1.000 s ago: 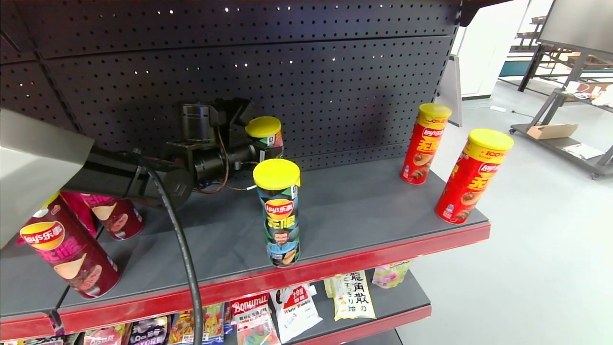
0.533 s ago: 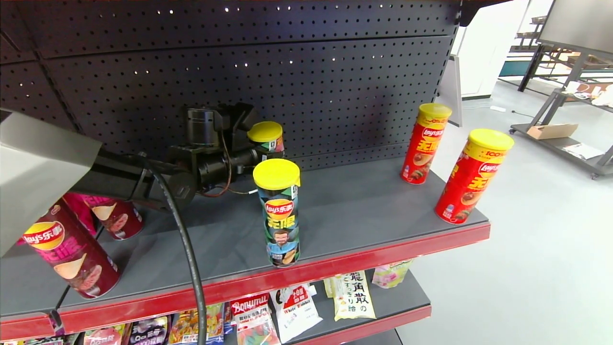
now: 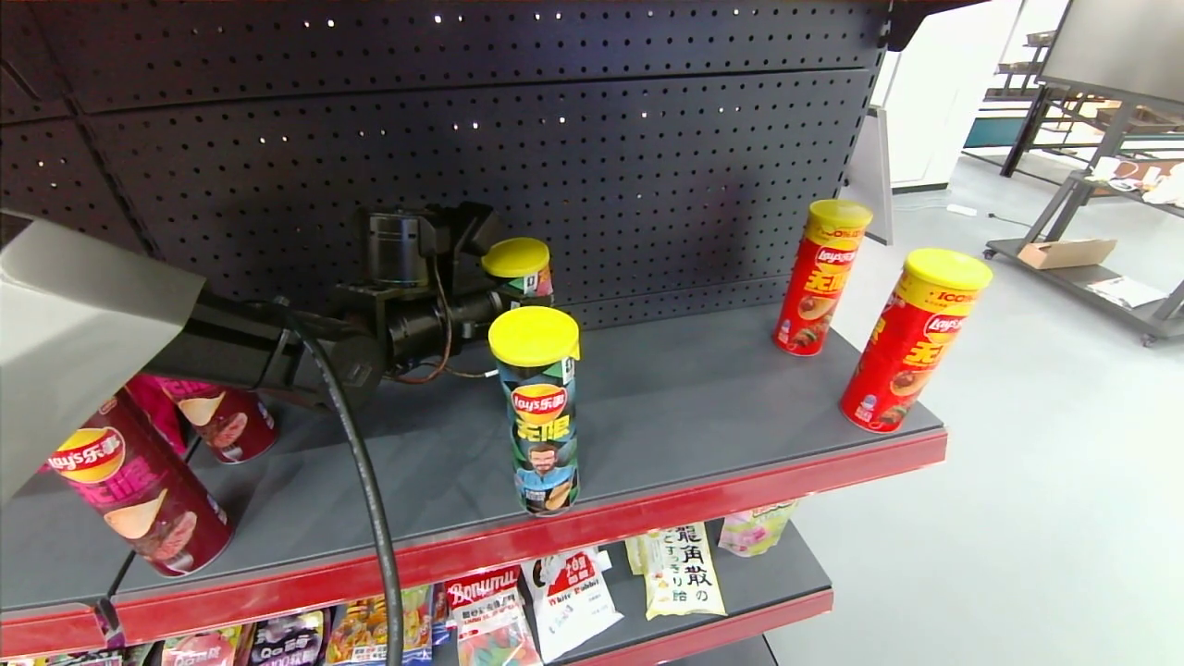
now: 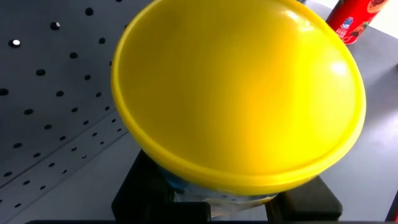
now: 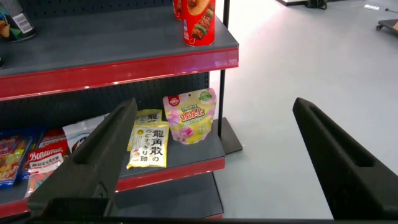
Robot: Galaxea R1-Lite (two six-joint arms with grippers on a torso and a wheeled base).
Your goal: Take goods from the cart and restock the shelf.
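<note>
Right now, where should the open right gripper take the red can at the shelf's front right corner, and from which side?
Probably mid-body on the red can, coming level from the open aisle side. It stands upright at the shelf edge, apart from the other red can behind it, so the right gripper can straddle its round wall.

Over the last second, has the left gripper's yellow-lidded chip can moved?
Yes. The yellow-lidded chip can in the left gripper shifted slightly right and down, nearer the standing dark yellow-lidded can in front of it.
</note>
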